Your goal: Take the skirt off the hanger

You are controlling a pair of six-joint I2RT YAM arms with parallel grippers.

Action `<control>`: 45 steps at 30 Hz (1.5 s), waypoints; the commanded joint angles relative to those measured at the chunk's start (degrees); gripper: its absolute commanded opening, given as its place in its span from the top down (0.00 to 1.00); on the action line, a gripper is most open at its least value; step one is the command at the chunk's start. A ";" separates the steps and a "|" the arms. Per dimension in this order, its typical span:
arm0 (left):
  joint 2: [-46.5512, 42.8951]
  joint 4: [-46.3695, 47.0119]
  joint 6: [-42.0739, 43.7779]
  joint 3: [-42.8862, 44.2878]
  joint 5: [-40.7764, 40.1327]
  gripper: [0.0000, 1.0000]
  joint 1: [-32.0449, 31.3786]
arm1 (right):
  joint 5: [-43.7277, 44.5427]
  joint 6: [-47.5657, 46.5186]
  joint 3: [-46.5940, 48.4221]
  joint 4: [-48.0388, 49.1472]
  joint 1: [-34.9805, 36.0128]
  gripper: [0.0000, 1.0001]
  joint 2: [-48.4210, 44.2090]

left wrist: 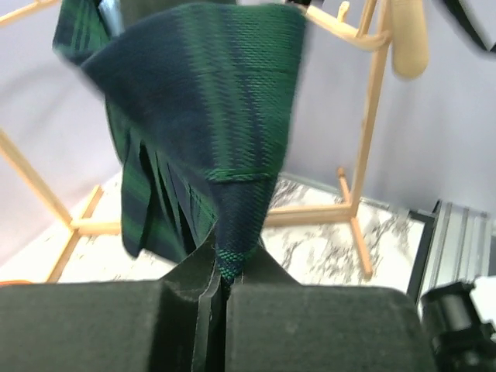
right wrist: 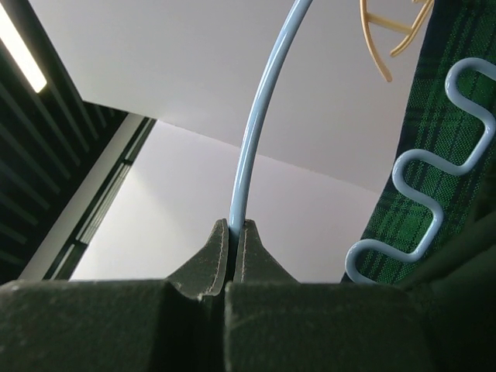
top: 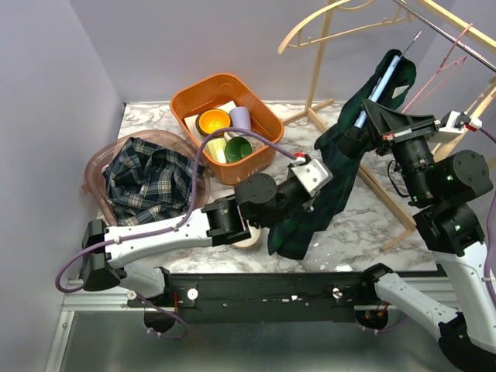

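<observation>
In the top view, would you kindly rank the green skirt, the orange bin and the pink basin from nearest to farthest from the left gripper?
1. The green skirt, pinched in the left gripper.
2. The orange bin, up and left of it.
3. The pink basin, far left.

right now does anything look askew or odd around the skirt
The light blue hanger sits steeply tilted rather than level, pinched in the right gripper. The green plaid skirt therefore hangs bunched and slanted, with its lower edge clamped in the left gripper. Nothing looks spilled or torn.
</observation>
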 commanded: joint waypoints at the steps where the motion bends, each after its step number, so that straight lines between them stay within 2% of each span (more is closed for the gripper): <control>1: -7.51 2.41 1.66 -9.12 -6.22 1.00 -0.23 | -0.31 -0.70 4.33 6.27 0.19 0.99 -1.81; 4: -12.96 7.06 3.76 -15.45 -11.22 1.00 -0.32 | -1.45 1.32 5.92 6.00 0.19 0.99 -2.07; 7: -16.30 9.01 6.39 -18.19 -14.40 1.00 -0.14 | -2.68 2.38 6.88 6.88 0.19 0.99 -2.25; 13: -18.94 9.19 8.51 -18.99 -18.80 1.00 -0.23 | -4.52 2.38 9.52 6.79 0.19 0.99 -2.34; 16: -19.56 10.50 11.23 -18.64 -21.35 1.00 -0.14 | -7.42 3.43 10.14 5.74 0.19 0.99 -2.60; 19: -18.68 12.87 15.71 -16.80 -23.64 1.00 -0.05 | -14.18 4.22 10.84 4.68 0.19 0.99 -2.95; 20: -18.16 13.76 16.85 -15.58 -23.99 1.00 -0.05 | -18.37 4.05 11.89 4.42 0.19 0.99 -2.95; 28: -13.33 22.98 29.24 -5.73 -27.50 1.00 2.40 | -31.93 -0.43 19.27 -0.42 0.19 0.99 -2.08; 32: -9.03 30.98 34.43 -0.38 -29.27 1.00 4.51 | -47.90 2.02 20.51 3.18 0.19 0.99 0.82; 35: -6.04 32.22 34.36 5.41 -27.95 1.00 7.06 | -53.02 0.46 21.56 4.51 0.10 0.99 1.35; 38: -1.74 28.98 32.08 13.49 -27.33 1.00 10.75 | -55.41 -3.50 23.58 0.90 0.10 0.99 1.44; 45: 5.40 28.36 35.93 24.77 -27.77 1.00 15.68 | -55.86 -12.20 28.50 -6.03 0.19 0.99 -0.66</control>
